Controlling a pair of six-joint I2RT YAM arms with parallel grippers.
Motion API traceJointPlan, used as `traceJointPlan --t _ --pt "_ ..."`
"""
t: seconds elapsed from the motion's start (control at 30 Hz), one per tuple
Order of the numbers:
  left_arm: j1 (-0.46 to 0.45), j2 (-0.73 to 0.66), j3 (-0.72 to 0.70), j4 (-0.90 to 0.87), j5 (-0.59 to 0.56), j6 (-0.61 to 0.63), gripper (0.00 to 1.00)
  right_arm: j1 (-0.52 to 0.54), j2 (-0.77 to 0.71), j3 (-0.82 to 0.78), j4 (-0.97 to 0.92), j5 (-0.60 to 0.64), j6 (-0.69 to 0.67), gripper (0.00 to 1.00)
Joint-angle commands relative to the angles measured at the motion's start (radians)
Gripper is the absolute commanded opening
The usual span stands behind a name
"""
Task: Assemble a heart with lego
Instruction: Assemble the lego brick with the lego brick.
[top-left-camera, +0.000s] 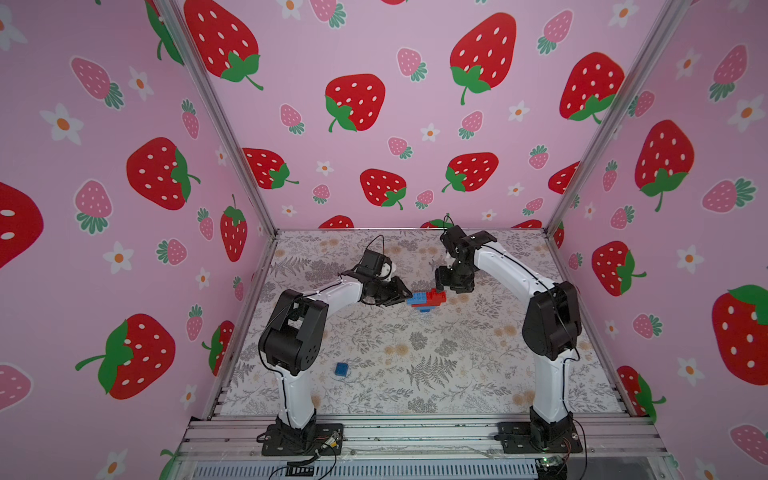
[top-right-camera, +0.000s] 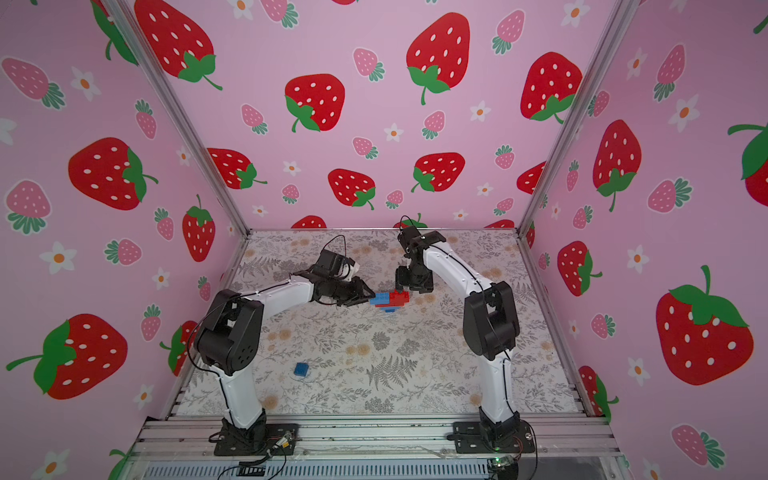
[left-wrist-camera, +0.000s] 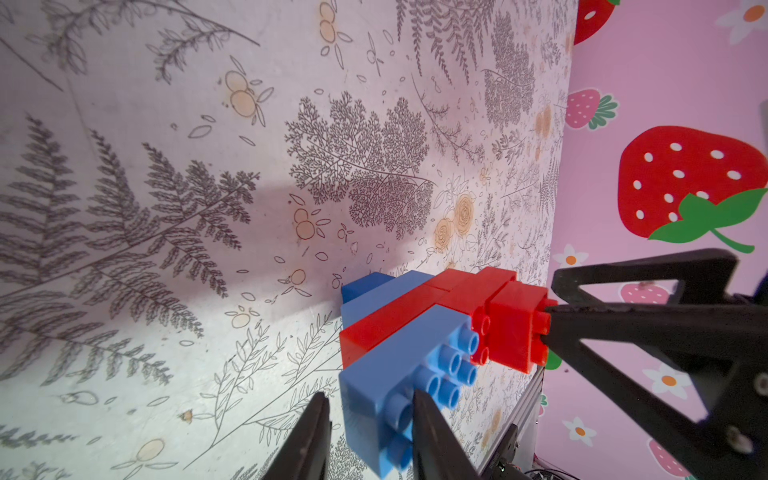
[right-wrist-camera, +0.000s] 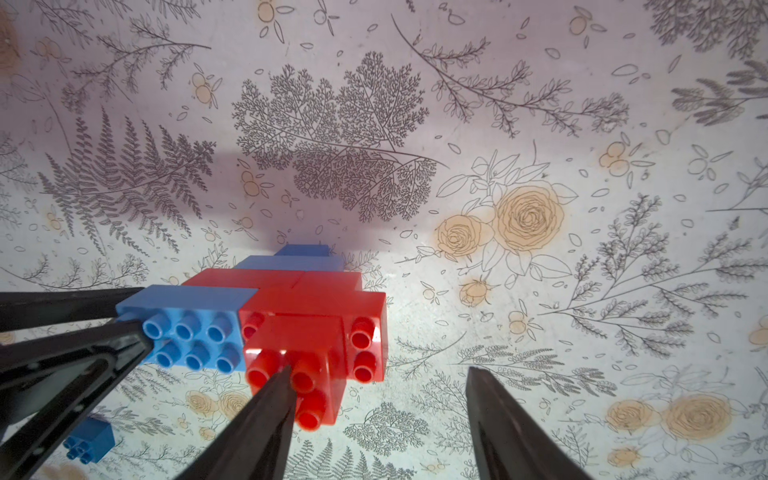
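The heart (top-left-camera: 428, 298) is a stepped cluster of joined red and blue lego bricks, held just above the floral mat at mid-table in both top views (top-right-camera: 390, 298). My left gripper (top-left-camera: 405, 298) is shut on the blue brick at the heart's left end (left-wrist-camera: 390, 395), one finger on each side. My right gripper (top-left-camera: 439, 287) hangs open over the red side. One of its fingertips (right-wrist-camera: 282, 374) rests against the studs of the top red brick (right-wrist-camera: 299, 345); the other fingertip (right-wrist-camera: 471, 374) stands off over the mat. A loose small blue lego brick (top-left-camera: 341, 369) lies near the left arm's base.
The floral mat (top-left-camera: 415, 353) covers the table inside pink strawberry-printed walls. An aluminium frame (top-left-camera: 415, 432) with both arm bases runs along the front edge. The loose blue brick also shows in the right wrist view (right-wrist-camera: 89, 442).
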Motion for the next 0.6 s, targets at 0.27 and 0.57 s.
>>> traceJointPlan --t 0.27,0.57 --pt "-0.013 0.007 0.002 -0.051 -0.042 0.022 0.38 0.027 0.018 -0.12 0.011 0.094 0.014 0.69" --pt "-0.013 0.017 -0.012 -0.039 -0.046 0.002 0.37 0.027 0.044 -0.196 0.034 0.113 0.025 0.69"
